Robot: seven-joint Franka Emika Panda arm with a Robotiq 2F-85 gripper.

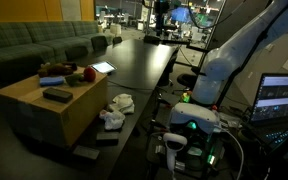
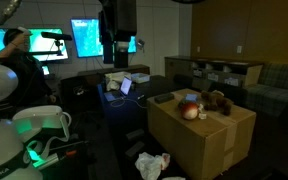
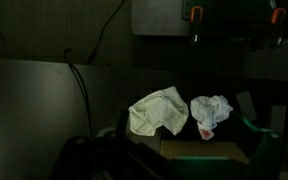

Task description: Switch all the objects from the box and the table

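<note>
step: opening the swap, judging by rags lying unpicked | claw [image 2: 118,52] hanging high, jaws standing apart, gripping nothing | next: lowering onto white rags [image 1: 119,103] lying at table [image 1: 144,60] edge beside box [image 1: 44,118]

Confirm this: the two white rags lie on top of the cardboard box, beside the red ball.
Not right: the white rags lie on the black table beside the cardboard box, not on it, as both exterior views show. The red ball does sit on the box.
</note>
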